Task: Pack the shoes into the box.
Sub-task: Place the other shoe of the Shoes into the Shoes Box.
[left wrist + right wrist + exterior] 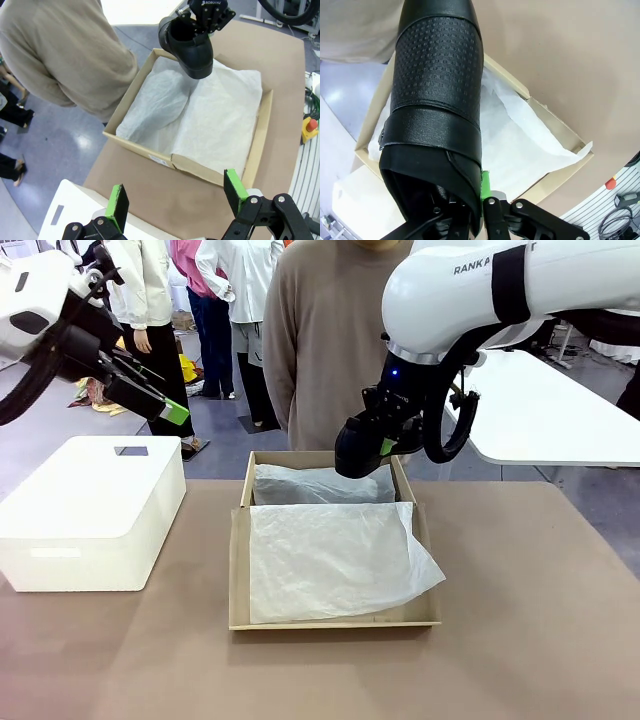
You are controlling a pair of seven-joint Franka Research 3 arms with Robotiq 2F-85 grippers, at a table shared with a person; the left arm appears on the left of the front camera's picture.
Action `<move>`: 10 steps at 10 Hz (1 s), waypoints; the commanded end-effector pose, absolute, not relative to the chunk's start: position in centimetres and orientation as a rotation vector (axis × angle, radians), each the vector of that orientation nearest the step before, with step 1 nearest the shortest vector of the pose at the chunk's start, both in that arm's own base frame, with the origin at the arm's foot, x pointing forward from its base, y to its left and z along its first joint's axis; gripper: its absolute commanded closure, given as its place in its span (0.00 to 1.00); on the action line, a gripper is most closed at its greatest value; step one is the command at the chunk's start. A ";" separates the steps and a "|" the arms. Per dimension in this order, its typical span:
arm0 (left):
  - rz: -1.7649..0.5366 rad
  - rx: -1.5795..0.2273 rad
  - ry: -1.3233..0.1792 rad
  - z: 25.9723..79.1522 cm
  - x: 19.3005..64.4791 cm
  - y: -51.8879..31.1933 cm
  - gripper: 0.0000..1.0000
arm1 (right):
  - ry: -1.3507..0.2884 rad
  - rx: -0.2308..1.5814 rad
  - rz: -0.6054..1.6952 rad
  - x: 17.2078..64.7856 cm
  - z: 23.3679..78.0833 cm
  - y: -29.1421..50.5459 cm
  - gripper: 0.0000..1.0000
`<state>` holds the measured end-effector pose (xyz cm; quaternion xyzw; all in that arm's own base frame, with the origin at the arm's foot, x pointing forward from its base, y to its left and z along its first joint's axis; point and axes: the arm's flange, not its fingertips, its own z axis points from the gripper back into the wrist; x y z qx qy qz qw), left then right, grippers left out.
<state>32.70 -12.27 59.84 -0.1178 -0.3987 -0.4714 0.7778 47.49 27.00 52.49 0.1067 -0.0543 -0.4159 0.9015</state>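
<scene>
Gripping black shoe (358, 454) sole-down with right hand (386, 447), just above far end of shoebox (238, 570); holding left hand (175, 200) open, well apart.

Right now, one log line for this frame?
right hand: shut on shoe | shoe: held above box, far end | left hand: open, empty | box: lined with tissue
</scene>
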 end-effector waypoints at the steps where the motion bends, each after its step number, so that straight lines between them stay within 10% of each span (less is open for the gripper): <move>1: -1.022 -0.266 -0.865 59.8 32.7 -12.2 0.00 | -0.091 0.226 -0.970 47.2 53.0 28.2 1.00; 10: -1.022 -0.266 -0.865 59.8 32.7 -12.2 0.00 | -0.042 0.162 -1.421 46.6 54.1 39.4 1.00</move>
